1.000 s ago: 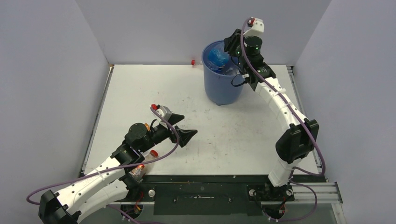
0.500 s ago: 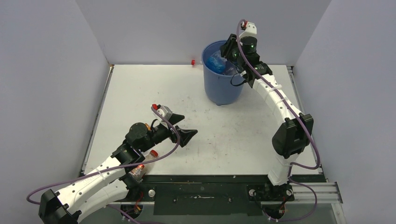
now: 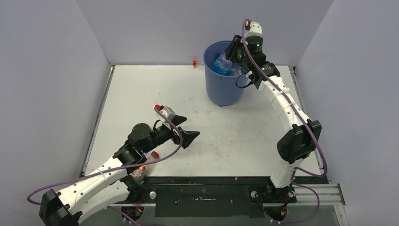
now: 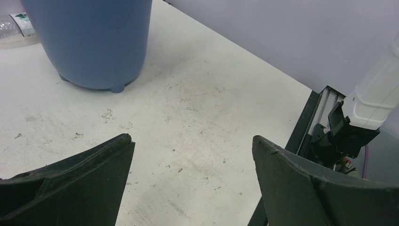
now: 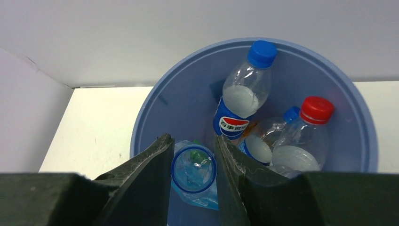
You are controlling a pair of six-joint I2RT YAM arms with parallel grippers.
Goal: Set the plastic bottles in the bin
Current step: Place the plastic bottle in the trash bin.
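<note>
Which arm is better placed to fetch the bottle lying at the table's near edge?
Left. The left gripper is open, empty, with the lying bottle beside its arm; the right gripper is shut on a clear bottle over the bin.

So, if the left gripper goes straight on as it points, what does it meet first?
Likely only bare table: nothing lies between its open fingers. The bin stands off to one side, the right arm to the other. Depth is unclear.

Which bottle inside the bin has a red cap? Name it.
The clear bottle at the bin's right in the right wrist view; the Pepsi-labelled bottle and the middle bottle have blue caps.
</note>
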